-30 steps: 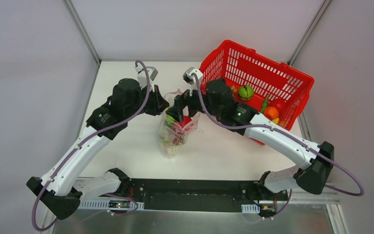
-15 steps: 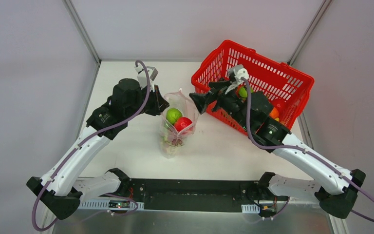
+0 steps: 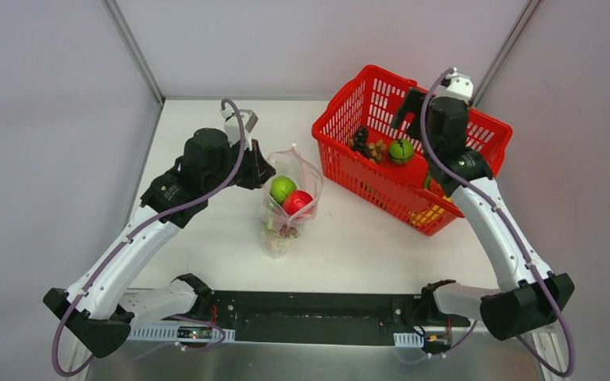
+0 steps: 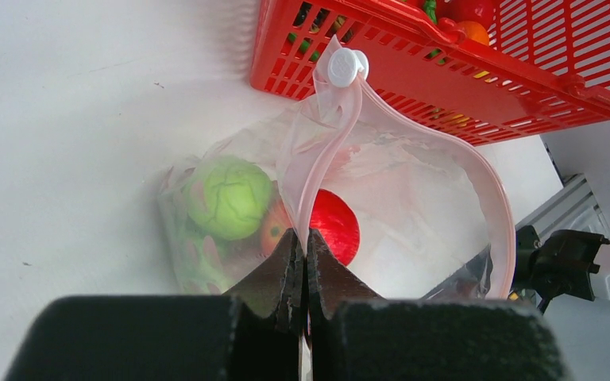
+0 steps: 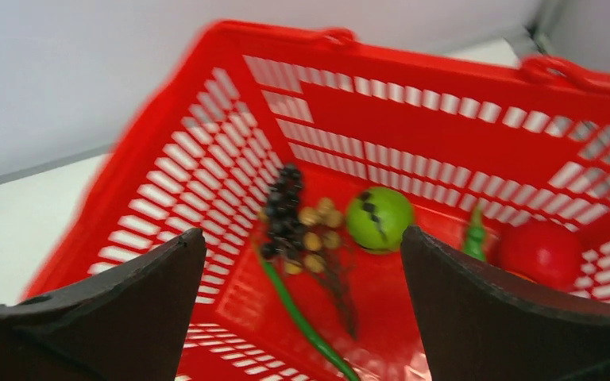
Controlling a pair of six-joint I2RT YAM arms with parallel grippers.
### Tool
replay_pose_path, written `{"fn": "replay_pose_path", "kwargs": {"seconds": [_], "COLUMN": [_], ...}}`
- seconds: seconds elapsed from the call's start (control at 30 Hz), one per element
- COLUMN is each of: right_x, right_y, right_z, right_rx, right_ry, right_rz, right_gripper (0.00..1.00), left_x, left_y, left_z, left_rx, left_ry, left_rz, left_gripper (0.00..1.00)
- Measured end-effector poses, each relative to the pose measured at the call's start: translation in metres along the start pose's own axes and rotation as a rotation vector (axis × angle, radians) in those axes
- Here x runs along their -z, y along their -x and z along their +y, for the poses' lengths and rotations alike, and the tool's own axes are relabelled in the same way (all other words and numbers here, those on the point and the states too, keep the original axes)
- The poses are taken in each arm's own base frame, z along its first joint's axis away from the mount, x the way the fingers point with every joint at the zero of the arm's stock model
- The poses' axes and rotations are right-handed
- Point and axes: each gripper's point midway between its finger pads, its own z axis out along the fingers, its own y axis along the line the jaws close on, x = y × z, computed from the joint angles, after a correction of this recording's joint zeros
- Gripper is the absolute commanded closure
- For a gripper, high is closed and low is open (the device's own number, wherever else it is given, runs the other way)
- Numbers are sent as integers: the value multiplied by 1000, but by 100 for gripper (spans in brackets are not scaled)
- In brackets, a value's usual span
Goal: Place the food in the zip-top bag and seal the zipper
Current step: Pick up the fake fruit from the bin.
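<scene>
The clear zip-top bag (image 3: 289, 214) stands on the white table, and my left gripper (image 3: 264, 171) is shut on its mouth edge. In the left wrist view the jaws (image 4: 303, 238) pinch the pink zipper (image 4: 496, 214), which loops open to a white slider (image 4: 347, 66). Inside the bag lie a green lettuce ball (image 4: 226, 197) and a red fruit (image 4: 335, 226). My right gripper (image 3: 406, 109) hangs open and empty over the red basket. Below its jaws (image 5: 302, 234) lie dark grapes (image 5: 285, 208), a green fruit (image 5: 379, 219) and a red fruit (image 5: 540, 252).
The red mesh basket (image 3: 341, 163) stands tilted at the back right, close beside the bag. It also holds a green stem (image 5: 302, 317) and orange-yellow pieces (image 3: 430, 213). Metal frame posts rise at the table's far corners.
My right gripper has pulled out of the bag's mouth and swung right and back over the basket. The green ball and red fruit now show in the bag. The left arm has held still.
</scene>
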Motion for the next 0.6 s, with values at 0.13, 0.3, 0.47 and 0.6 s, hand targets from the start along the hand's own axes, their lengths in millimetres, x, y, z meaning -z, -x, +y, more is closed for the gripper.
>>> {"fn": "replay_pose_path", "kwargs": {"seconds": [0.13, 0.3, 0.47, 0.6], "right_x": [-18, -27, -38, -47], "right_y": [-26, -53, -78, -100], "right_z": [-57, -103, -125, -142], "right_rx": [-26, -71, -61, -35], "right_ry": [-136, -237, -311, -371], "right_rz": [124, 250, 365, 458], "right_gripper": [5, 4, 2, 1], "left_x": [1, 1, 0, -1], "left_y": [0, 0, -1, -5], "left_z": [0, 0, 0, 2], "left_rx": [0, 1, 2, 5], "left_ry": [-1, -2, -1, 1], "left_rz": [-2, -2, 1, 6], "left_gripper": [100, 100, 100, 100]}}
